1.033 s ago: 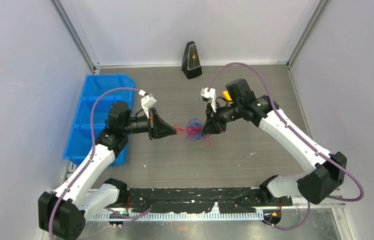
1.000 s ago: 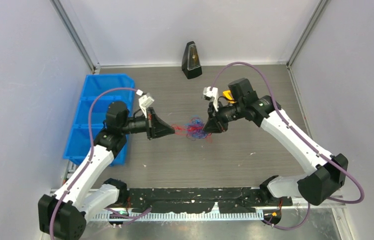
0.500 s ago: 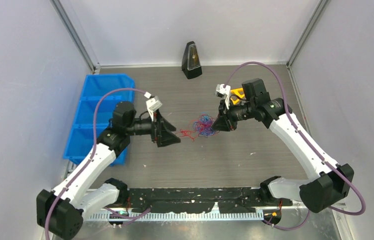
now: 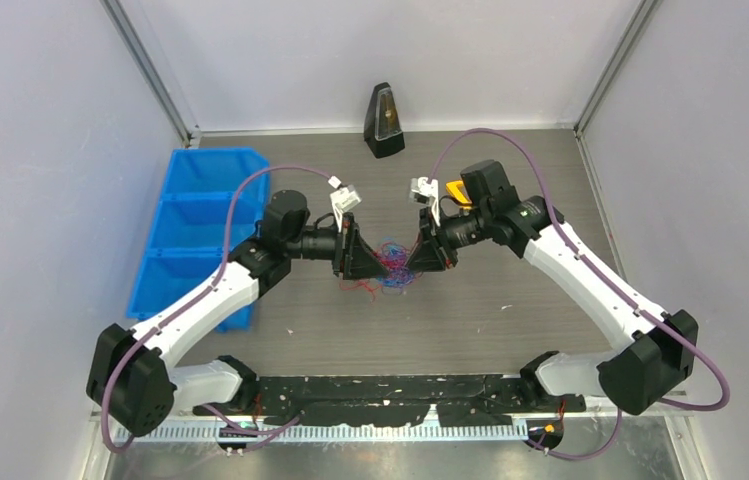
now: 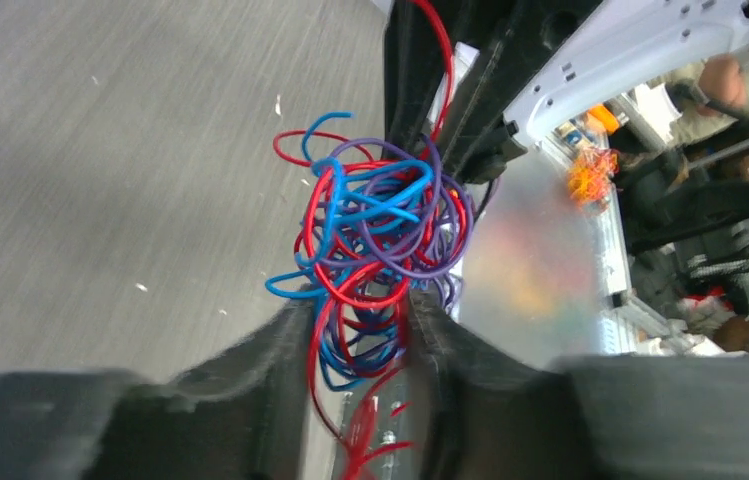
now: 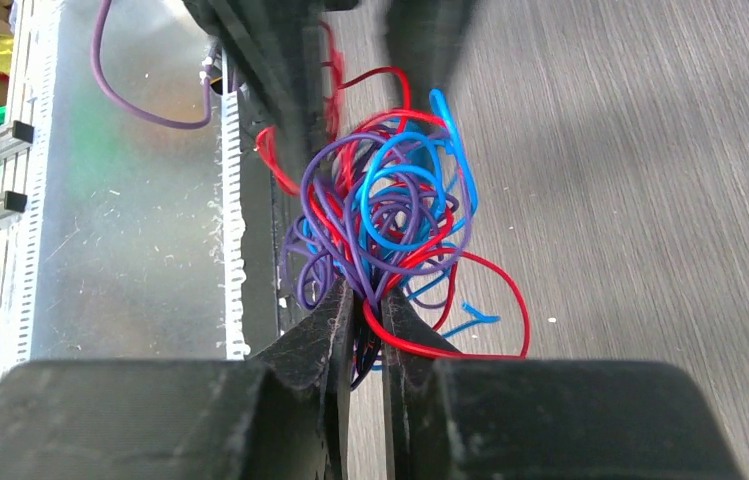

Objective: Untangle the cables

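The cables (image 4: 396, 272) are a knot of thin red, blue and purple strands held well above the table between my two grippers. My right gripper (image 4: 414, 262) is shut on the knot's right side; in the right wrist view purple and red strands (image 6: 390, 210) are pinched between its tips (image 6: 368, 295). My left gripper (image 4: 380, 266) is at the knot's left side with its jaws apart. In the left wrist view red and blue loops (image 5: 380, 225) hang in the gap between its fingers (image 5: 355, 310). A few red strands (image 4: 358, 288) trail below the left gripper.
A blue compartment bin (image 4: 190, 215) stands at the left edge of the table. A black pyramid-shaped object (image 4: 383, 120) stands at the back wall. A black strip (image 4: 390, 390) runs along the near edge between the arm bases.
My left gripper let go of the red strands, opened and swung right up against the knot. My right gripper drew right with the knot, then came back left, still shut on it.
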`<control>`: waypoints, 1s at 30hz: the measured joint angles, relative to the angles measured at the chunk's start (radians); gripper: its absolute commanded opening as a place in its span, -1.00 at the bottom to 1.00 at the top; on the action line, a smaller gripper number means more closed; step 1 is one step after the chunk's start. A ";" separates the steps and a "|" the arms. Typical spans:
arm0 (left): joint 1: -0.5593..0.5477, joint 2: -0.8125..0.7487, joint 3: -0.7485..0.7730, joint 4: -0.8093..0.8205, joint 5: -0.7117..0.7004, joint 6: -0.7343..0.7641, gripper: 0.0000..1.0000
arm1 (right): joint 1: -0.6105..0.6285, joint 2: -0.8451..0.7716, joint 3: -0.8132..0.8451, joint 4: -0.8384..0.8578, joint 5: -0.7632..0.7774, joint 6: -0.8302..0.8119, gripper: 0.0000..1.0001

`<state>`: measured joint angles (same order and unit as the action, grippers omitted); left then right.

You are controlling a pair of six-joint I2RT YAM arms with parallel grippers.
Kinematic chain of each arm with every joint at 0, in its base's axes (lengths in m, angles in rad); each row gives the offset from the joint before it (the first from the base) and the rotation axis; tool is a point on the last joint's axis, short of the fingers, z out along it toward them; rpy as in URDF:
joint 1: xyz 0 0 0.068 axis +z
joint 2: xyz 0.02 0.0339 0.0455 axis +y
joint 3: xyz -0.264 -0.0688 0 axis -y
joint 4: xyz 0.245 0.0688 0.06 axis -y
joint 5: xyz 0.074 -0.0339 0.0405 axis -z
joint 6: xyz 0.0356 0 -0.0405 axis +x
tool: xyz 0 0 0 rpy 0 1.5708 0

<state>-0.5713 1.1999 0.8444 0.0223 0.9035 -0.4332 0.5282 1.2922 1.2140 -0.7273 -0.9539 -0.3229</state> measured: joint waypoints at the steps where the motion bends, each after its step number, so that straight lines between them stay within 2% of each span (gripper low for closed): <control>1: 0.002 0.000 0.002 0.007 0.008 -0.012 -1.00 | -0.001 0.001 0.000 0.000 0.002 0.001 -0.73; 6: 0.087 -0.045 -0.007 0.031 0.055 -0.029 -1.00 | -0.046 0.002 0.000 -0.001 0.005 -0.010 -0.72; 11: 0.226 -0.135 -0.058 -0.005 0.106 0.002 -1.00 | -0.182 0.001 0.000 -0.020 0.009 -0.054 -0.87; 19: 0.420 -0.181 -0.082 -0.148 0.125 0.116 -1.00 | -0.393 0.001 0.001 -0.150 0.092 -0.167 -0.89; 23: 0.457 -0.172 -0.063 -0.253 0.127 0.193 -1.00 | -0.475 0.005 0.001 -0.200 0.098 -0.217 -0.89; 30: 0.518 -0.133 -0.003 -0.427 0.057 0.316 -1.00 | -0.644 0.030 -0.001 -0.250 0.203 -0.307 -0.89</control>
<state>-0.0528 1.0672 0.8410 -0.4046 0.9604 -0.1169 -0.1158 1.3224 1.2133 -0.9775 -0.7509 -0.6300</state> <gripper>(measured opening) 0.040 0.104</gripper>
